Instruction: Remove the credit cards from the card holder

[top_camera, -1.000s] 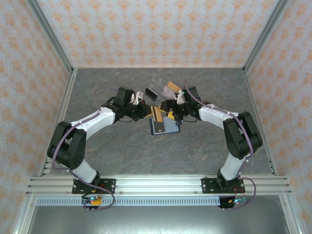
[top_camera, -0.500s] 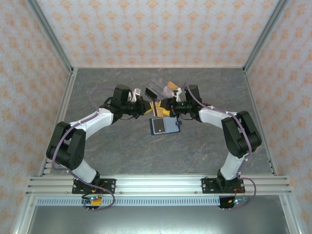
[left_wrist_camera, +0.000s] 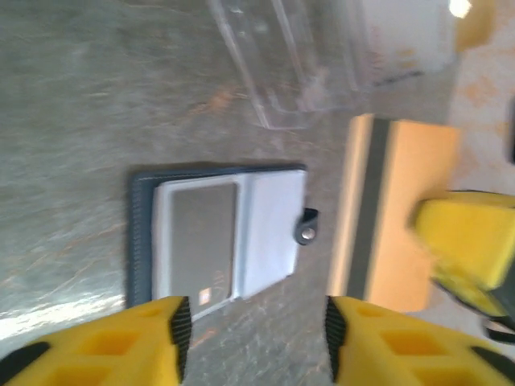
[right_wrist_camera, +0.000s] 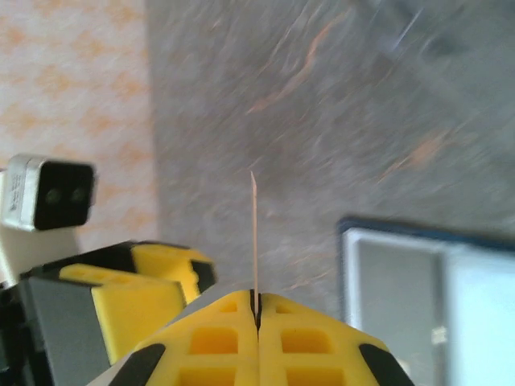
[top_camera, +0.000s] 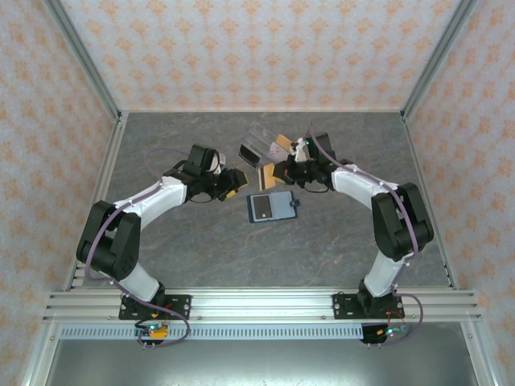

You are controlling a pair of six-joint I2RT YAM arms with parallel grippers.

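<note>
Since a second ago, the left gripper (top_camera: 234,180) has been drawn back from the card (left_wrist_camera: 398,217) and its jaws are now held apart, empty. The card has been taken over by the right gripper (top_camera: 280,173), whose jaws are pressed shut on its edge. Seen from the right wrist, the card is edge-on, rising from between the fingers (right_wrist_camera: 217,322). The holder (top_camera: 272,207) is laid open on the grey marbled table (top_camera: 193,257), just ahead of the left jaws and beside the right ones. A clear box (top_camera: 261,135) lies beyond both. The table is enclosed by walls (top_camera: 241,48) papered in an orange pattern, with metal posts (top_camera: 83,56) at the corners.
</note>
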